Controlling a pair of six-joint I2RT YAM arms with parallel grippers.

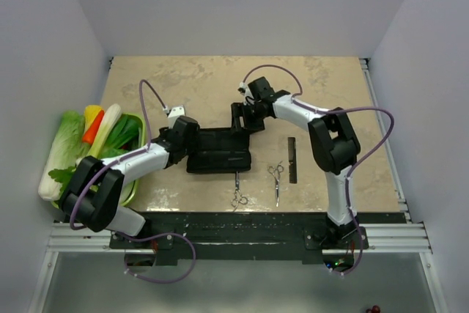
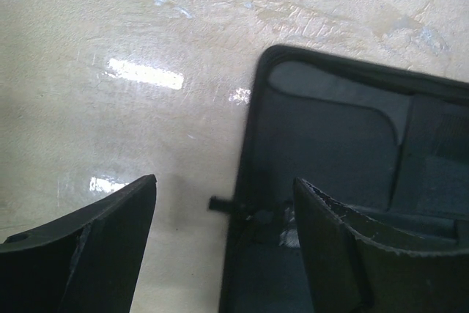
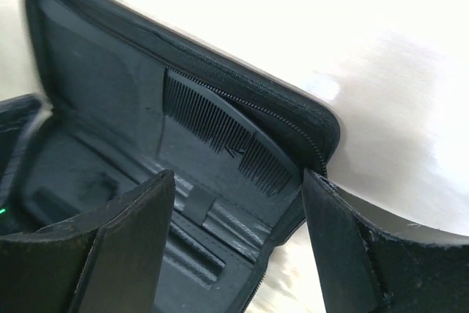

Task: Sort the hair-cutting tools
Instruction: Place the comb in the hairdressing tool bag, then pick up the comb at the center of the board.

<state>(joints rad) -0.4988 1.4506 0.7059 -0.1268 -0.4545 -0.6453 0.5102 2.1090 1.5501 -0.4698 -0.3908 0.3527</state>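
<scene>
Beige marbled table (image 1: 183, 86), pale walls on three sides. A black case (image 1: 220, 153) lies open at the centre of the top view.

Right gripper (image 3: 236, 181): fingers spread wide, nothing between them. It hangs over the upper right end of the case. Its wrist view looks straight into the case, where one comb (image 3: 220, 133) lies slantwise along the zipped wall, teeth showing (tucked into a pocket or only leaning there, I cannot tell).

Left gripper (image 2: 223, 188): fingers likewise wide apart, pinching nothing. It straddles the left edge of the case. In its wrist view the finger at lower left is over bare table and the finger at lower right is over the dark lining. Whether either touches the case cannot be told.

Second comb (image 1: 292, 159): flat on the table right of the case, well clear of it, running up-down in the frame.

Right scissors (image 1: 277, 181): just left of that comb, rings toward the top of the frame, blades toward the bottom edge.

Left scissors (image 1: 237, 194): below the lower right corner of the case, rings toward the bottom edge, near the table's front.

Green basket (image 1: 132, 117) of vegetables sits at the far left, partly behind the left arm.
</scene>
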